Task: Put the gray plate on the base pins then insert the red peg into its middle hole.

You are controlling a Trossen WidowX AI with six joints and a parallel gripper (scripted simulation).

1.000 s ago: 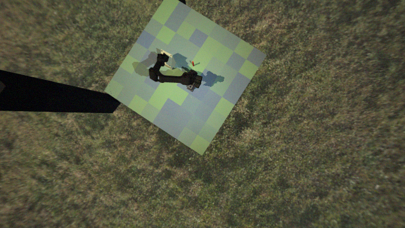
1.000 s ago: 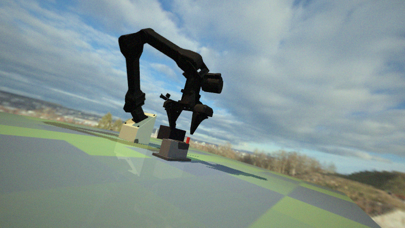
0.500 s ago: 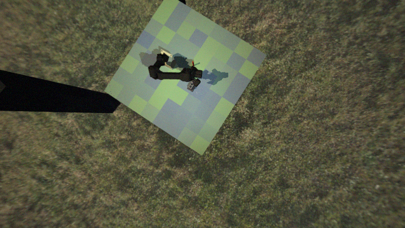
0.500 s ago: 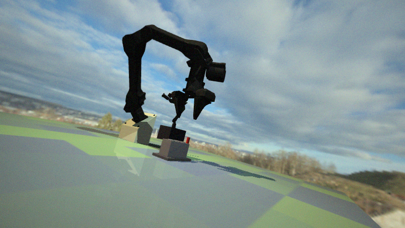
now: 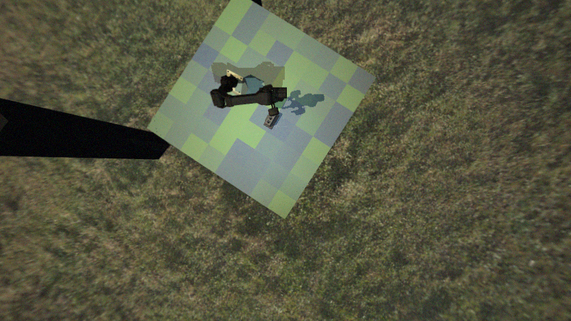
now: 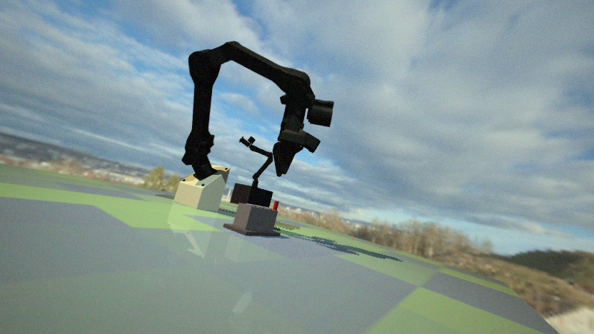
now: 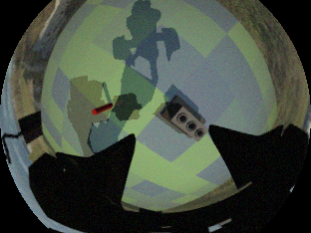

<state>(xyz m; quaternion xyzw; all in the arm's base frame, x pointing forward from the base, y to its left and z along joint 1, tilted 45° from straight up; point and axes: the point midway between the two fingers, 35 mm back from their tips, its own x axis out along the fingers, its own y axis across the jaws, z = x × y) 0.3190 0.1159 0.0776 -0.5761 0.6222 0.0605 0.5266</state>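
Gripper (image 6: 285, 165) wide open, nothing held, hanging above the checkered surface (image 5: 247, 167). Gray plate (image 7: 183, 118) sits on the base (image 6: 251, 229), looks flat; 3 holes show in wrist view, middle one w/o anything in it. Red peg (image 7: 102, 111) lies on the surface apart from the plate, at approx 9 o'clock of it in wrist view; in exterior view only its tip shows behind the block, prob. not touching. Arm mount (image 6: 201, 190) stands well behind.
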